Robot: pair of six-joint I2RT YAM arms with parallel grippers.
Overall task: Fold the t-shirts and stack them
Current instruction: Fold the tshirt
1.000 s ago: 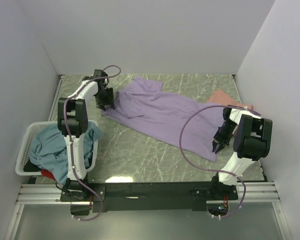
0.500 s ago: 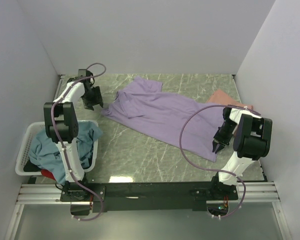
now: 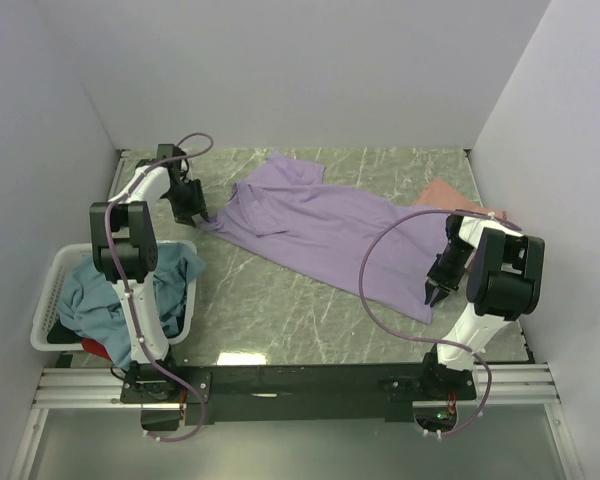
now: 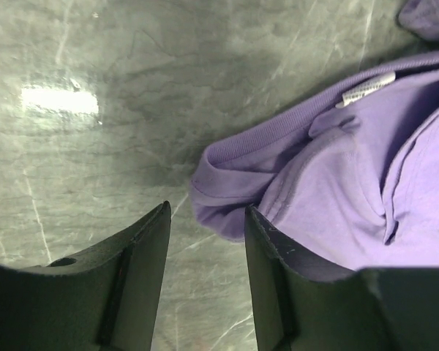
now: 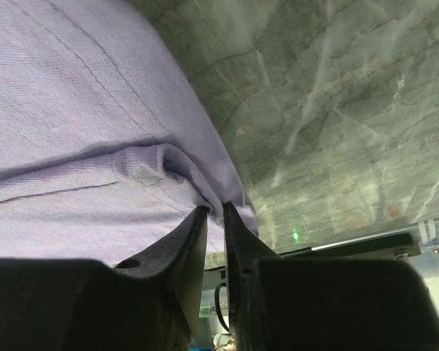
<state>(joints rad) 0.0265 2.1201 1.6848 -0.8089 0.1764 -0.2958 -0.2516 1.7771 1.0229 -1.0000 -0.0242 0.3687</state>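
The lavender t-shirt (image 3: 320, 225) lies spread right of the basket (image 3: 48, 295). The right gripper (image 5: 214, 208) pinches its hem; the left gripper (image 4: 205, 212), jaws apart and empty, should straddle the collar fold before closing.

The setting is a robot lab test cell. A marble-patterned worktop (image 3: 280, 300) is boxed in on three sides by bare white walls (image 3: 280, 70). Two arms, left (image 3: 130, 240) and right (image 3: 500, 275), are bolted to a metal rail (image 3: 80, 385) at the near edge, with purple cables (image 3: 361, 275) left looping loose. A t-shirt (image 3: 320, 225), a basket (image 3: 48, 295) of clothes and a salmon-pink cloth are the household things set out.
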